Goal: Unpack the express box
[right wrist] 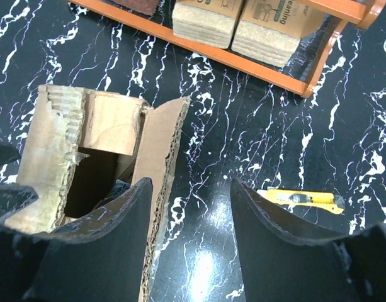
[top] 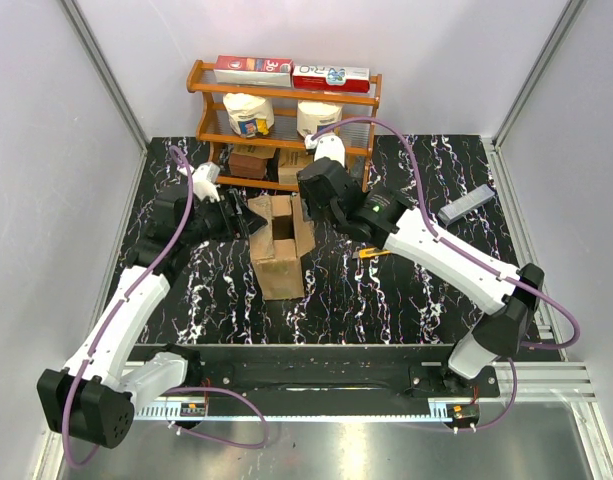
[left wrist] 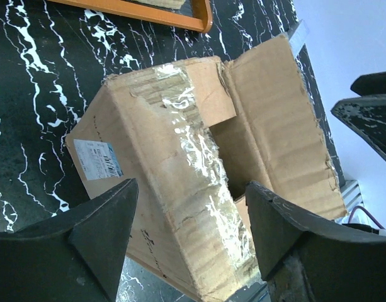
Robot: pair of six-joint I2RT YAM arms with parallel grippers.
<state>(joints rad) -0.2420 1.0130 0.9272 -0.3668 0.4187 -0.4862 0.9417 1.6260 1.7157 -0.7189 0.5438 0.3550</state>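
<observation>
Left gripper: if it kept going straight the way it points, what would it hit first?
Probably the express box: its taped flap lies directly ahead of the left gripper, between its open fingers. Depth is unclear.

We log the express box (top: 281, 250) as plain brown corrugated cardboard with small black print low on 1 side. Its label (left wrist: 98, 158) is white with a black barcode, and the tape (left wrist: 193, 151) is clear and glossy. The table (top: 406, 300) is black with white marble veining. The rack (top: 286, 95) is orange wood. 2 top-shelf packets (top: 253, 69) are red and white. The knife (right wrist: 300, 199) is yellow with a black slider. The left gripper (left wrist: 191, 185) and right gripper (right wrist: 191, 184) are matte black, with edges scuffed grey. The cables (top: 189, 200) are purple.
</observation>
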